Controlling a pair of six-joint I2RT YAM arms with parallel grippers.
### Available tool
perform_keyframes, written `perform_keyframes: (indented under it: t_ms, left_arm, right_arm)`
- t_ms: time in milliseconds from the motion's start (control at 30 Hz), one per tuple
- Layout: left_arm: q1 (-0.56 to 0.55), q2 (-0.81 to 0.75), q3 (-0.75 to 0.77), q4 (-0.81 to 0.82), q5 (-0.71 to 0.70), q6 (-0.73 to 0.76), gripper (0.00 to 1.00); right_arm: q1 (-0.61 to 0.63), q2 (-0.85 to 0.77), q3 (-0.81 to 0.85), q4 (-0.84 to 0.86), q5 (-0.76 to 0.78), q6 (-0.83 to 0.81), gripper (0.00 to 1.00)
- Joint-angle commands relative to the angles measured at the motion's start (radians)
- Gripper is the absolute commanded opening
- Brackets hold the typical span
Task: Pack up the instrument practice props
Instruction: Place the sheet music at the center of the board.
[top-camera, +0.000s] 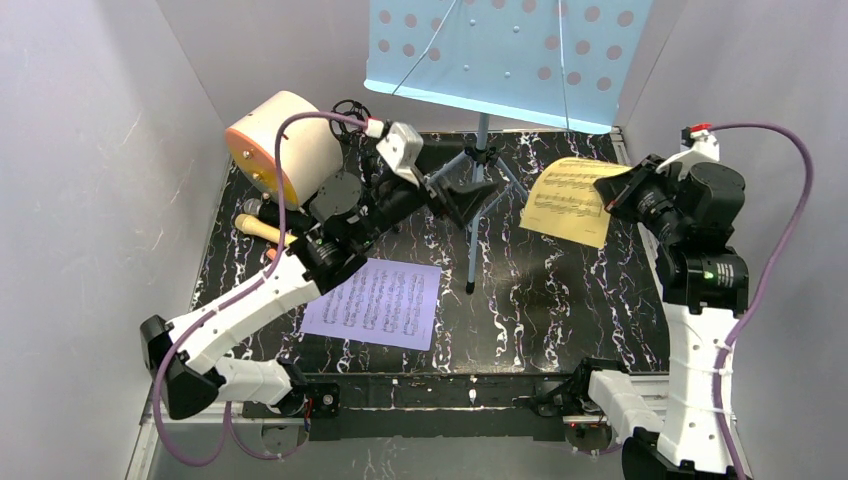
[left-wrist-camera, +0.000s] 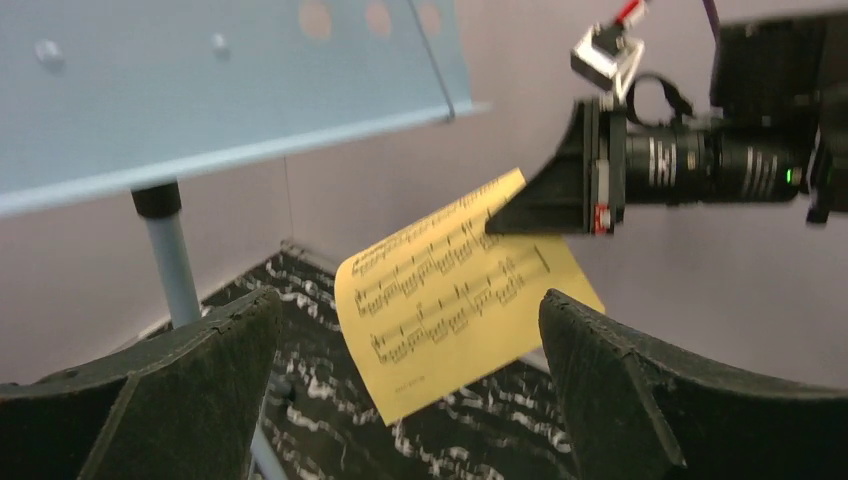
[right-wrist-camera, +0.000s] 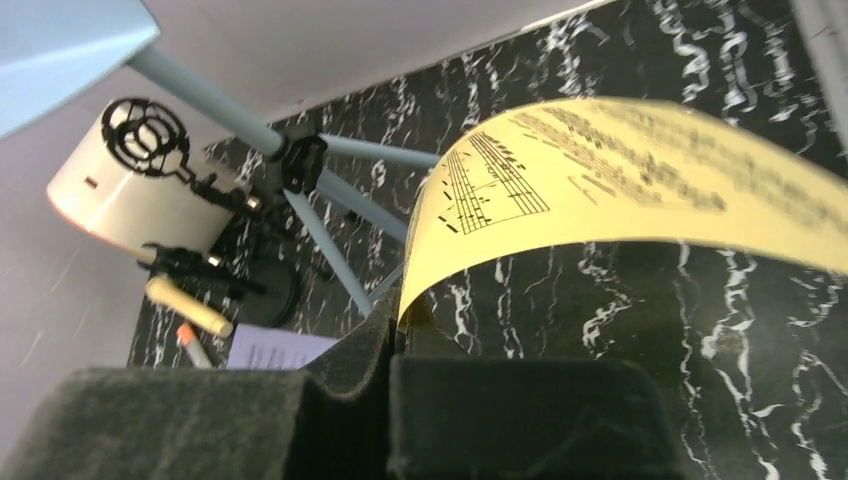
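Note:
My right gripper (top-camera: 612, 197) is shut on the right edge of the yellow score sheet (top-camera: 568, 202) and holds it above the table; the pinch shows in the right wrist view (right-wrist-camera: 402, 318), where the sheet (right-wrist-camera: 620, 165) curls away. My left gripper (top-camera: 476, 205) is open and empty, facing that sheet (left-wrist-camera: 455, 290) from the left, apart from it. The blue perforated music rack (top-camera: 500, 50) stands on its tripod (top-camera: 482, 158) at the back. The lavender score sheet (top-camera: 372, 303) lies flat in front of the left arm. A cream microphone (top-camera: 262, 230) and a round-base pole (top-camera: 335, 195) lie at the left.
The big cream cylinder with an orange face (top-camera: 280, 145) lies at the back left, a black wire mount (right-wrist-camera: 145, 128) next to it. White walls close in the left, back and right sides. The black marbled table (top-camera: 560, 300) shows between the arms.

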Motion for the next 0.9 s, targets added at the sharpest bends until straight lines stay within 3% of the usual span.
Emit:
perform_keyframes:
  t_ms: [0, 267, 500, 867]
  left_arm:
    - [0.002, -0.080, -0.132, -0.071, 0.061, 0.110, 0.98]
    - [0.002, -0.146, -0.347, -0.069, 0.088, 0.278, 0.98]
    - [-0.067, -0.115, -0.439, -0.031, 0.069, 0.442, 0.98]
    - [-0.238, 0.030, -0.518, 0.265, -0.161, 0.798, 0.98]
  right_arm:
    - [0.004, 0.011, -0.028, 0.042, -0.175, 0.037, 0.01]
    - [0.004, 0.006, -0.170, 0.148, -0.383, 0.162, 0.01]
    - [0.004, 0.005, -0.190, 0.175, -0.409, 0.193, 0.01]
    - [0.003, -0.017, -0.258, 0.225, -0.453, 0.256, 0.01]
